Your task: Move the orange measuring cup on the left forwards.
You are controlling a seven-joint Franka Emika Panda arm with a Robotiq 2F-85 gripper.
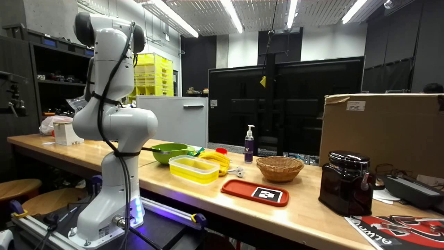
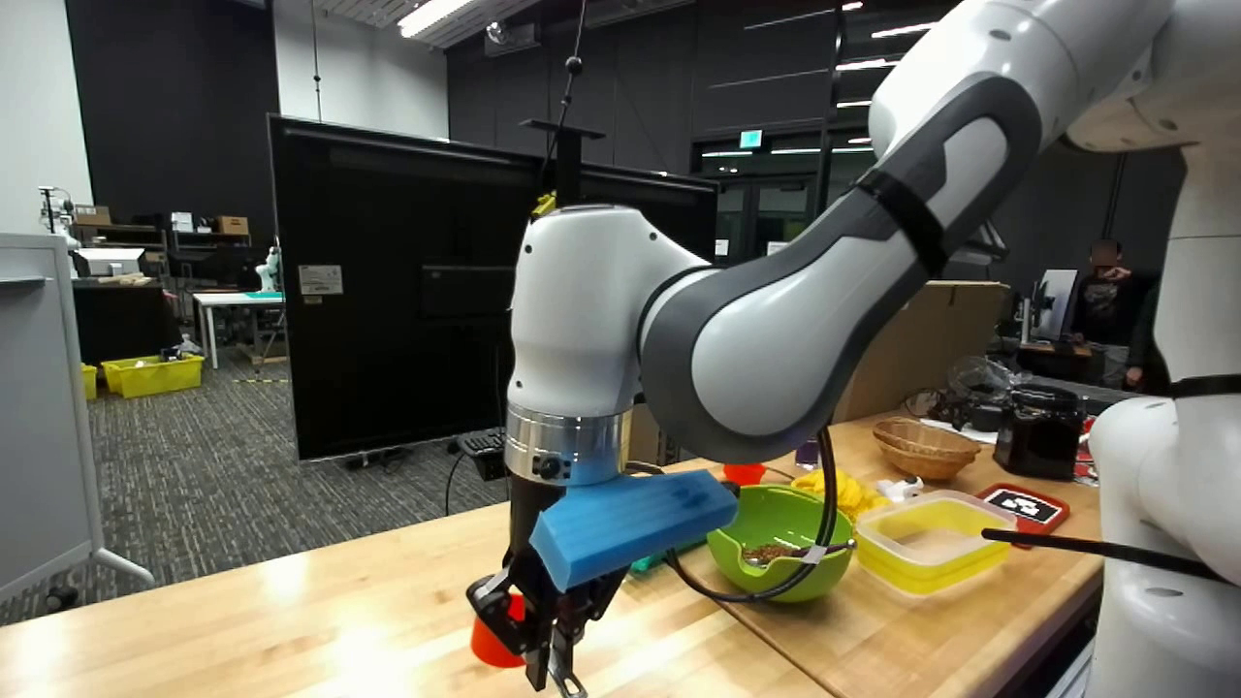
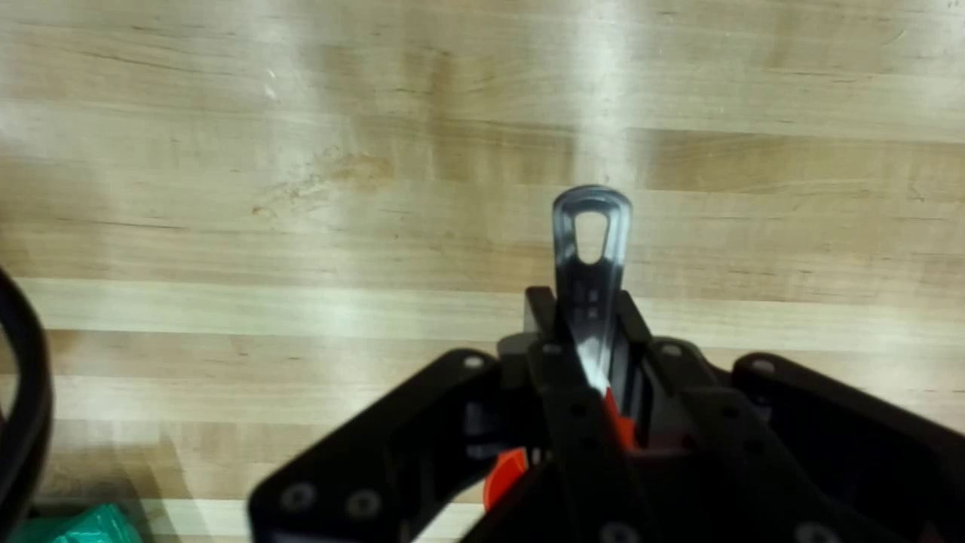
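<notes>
Over the table (image 2: 213, 630), the hand (image 3: 586, 311) pinches the orange measuring cup (image 2: 493, 644) by its handle (image 3: 591, 283).

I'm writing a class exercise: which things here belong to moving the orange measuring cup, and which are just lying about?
In the job:
orange measuring cup

Lying about:
green bowl
yellow container
red tray
wicker basket
pump bottle
dark jar
</notes>
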